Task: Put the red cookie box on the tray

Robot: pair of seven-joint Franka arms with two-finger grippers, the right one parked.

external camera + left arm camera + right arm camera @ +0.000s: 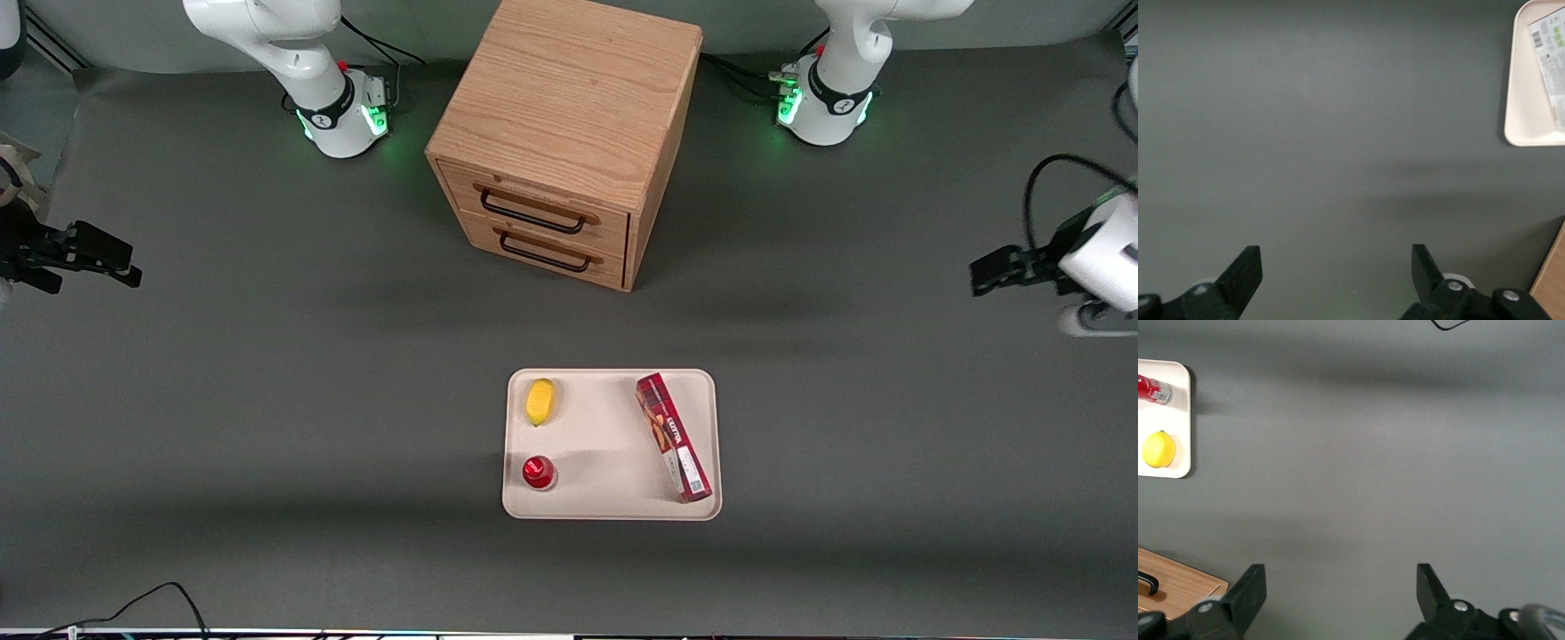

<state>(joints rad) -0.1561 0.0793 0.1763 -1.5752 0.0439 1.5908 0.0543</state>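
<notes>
Three things lie on the tray (612, 444): the red cookie box (673, 436), a yellow lemon (540, 401) and a small round red object (539, 472). Wide stretches of bare grey tabletop (267, 400) surround the tray on every edge, with open room toward both ends of the table. A wooden drawer cabinet (564, 142) stands at twelve o'clock from the tray, farther from the front camera, with a clear strip of tabletop between them.

On the tray, the red cookie box lies flat along the edge toward the working arm's end, slightly slanted, its length running from about eleven o'clock to five o'clock. Its nearer end sits just beside the tray's rim. The lemon and the red object lie along the tray's edge toward the parked arm's end, well apart from the box.

At about two o'clock from the box, the pincer (1000, 269) hangs over bare tabletop at the working arm's end, well apart from the tray. Its fingers (1245, 270) are spread apart and hold nothing.

A white label patch with a barcode shows on the box (1550, 63); its writing cannot be read.
</notes>
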